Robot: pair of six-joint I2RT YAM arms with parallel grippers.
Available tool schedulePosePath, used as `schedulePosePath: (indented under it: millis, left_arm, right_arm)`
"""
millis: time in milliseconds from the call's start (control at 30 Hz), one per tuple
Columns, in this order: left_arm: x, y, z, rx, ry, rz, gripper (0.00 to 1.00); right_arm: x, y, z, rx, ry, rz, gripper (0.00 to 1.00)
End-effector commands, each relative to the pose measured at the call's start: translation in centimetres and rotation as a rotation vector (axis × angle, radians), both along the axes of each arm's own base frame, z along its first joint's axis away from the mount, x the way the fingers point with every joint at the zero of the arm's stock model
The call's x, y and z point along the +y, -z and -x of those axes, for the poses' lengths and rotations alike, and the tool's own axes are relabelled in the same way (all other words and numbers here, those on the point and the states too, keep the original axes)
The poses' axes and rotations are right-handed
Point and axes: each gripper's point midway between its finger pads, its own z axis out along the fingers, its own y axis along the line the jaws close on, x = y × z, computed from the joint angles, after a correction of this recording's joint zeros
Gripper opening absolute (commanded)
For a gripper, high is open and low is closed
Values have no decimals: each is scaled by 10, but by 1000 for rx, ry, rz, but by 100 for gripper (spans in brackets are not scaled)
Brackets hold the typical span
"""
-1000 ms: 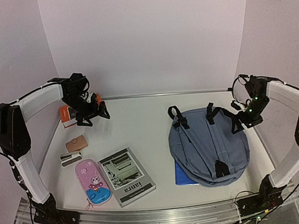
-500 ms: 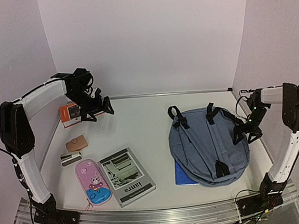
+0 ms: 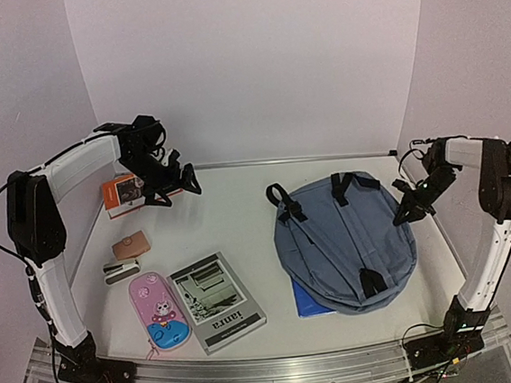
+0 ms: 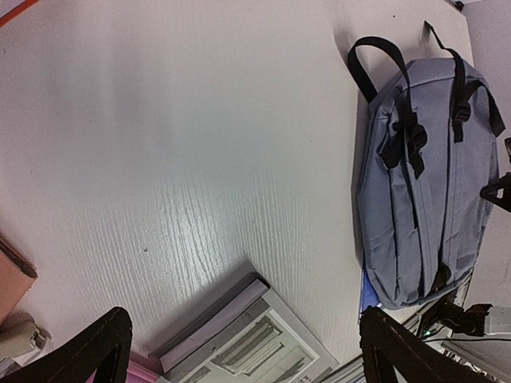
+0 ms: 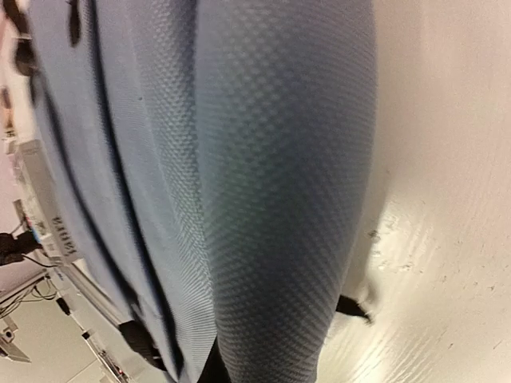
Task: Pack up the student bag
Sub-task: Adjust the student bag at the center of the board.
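The student bag (image 3: 342, 246) lies flat on the right half of the table, slate-blue, straps up, with its black handle toward the back wall. My right gripper (image 3: 406, 213) is low at the bag's right edge and shut on its fabric. In the right wrist view the blue cloth (image 5: 263, 175) fills the middle of the frame and hides most of the fingers. My left gripper (image 3: 182, 182) hangs open and empty above the back left of the table, far from the bag. The left wrist view looks down past that gripper (image 4: 243, 319) at the bag (image 4: 431, 183).
A flat bright-blue folder (image 3: 304, 297) pokes out from under the bag's near edge. A grey book (image 3: 216, 302), a pink pencil case (image 3: 160, 312), a stapler (image 3: 118, 272) and a small brown case (image 3: 130, 246) lie front left. An orange book (image 3: 124, 190) lies by the left wall.
My right gripper dropped to the bag's right edge and closed from open. The bag slid left and away and turned a little. My left gripper drifted slightly right, still open.
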Motion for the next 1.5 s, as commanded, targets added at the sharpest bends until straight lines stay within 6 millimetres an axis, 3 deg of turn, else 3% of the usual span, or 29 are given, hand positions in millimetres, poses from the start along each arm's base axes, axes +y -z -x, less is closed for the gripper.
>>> schedulePosePath:
  millis: [0,267,333,433,533,633,767,833,900,1000,1100,1167,1300,1467]
  left_arm:
    - [-4,-15,-4,-34,14,23,100]
    - [-9,-17,-3,-23,25,51,100]
    - [-11,-19,-4,-25,28,57,100]
    - [-12,-20,-7,-27,30,60,100]
    - [-15,-20,-10,-25,30,67,100]
    - [-16,-18,-13,-28,21,75,100]
    - [-18,-13,-13,-27,10,90,100]
    - [-19,-11,-13,-26,6,100,100]
    - [-19,-8,-12,-17,4,105,100]
    - [-18,-7,-10,-14,1,102,100]
    - [-16,-8,-8,-18,-5,101,100]
    - [-15,-8,-6,-16,-12,97,100]
    - [-12,-10,1,-5,-33,105,100]
    - [-7,-11,10,11,-64,112,100]
  right_arm:
    - [23,-96,-18,-187,11,-152,0]
    - [35,-187,-11,-409,-63,-210,0]
    - [31,-214,-19,-511,-53,-167,0]
    - [17,-272,-39,-683,18,-62,0]
    - [-16,-317,-52,-821,97,166,0]
    - [-43,-332,-48,-873,121,355,0]
    - [-75,-323,-39,-865,110,585,0]
    - [-79,-308,-39,-831,91,621,0]
    - [-72,-284,-42,-778,55,610,0]
    - [-50,-233,-45,-681,-20,512,0]
    - [-10,-180,-40,-563,-101,351,0]
    - [27,-150,-35,-483,-162,221,0]
    - [106,-119,-31,-368,-215,-52,0]
    - [179,-81,-46,-238,-141,-245,0]
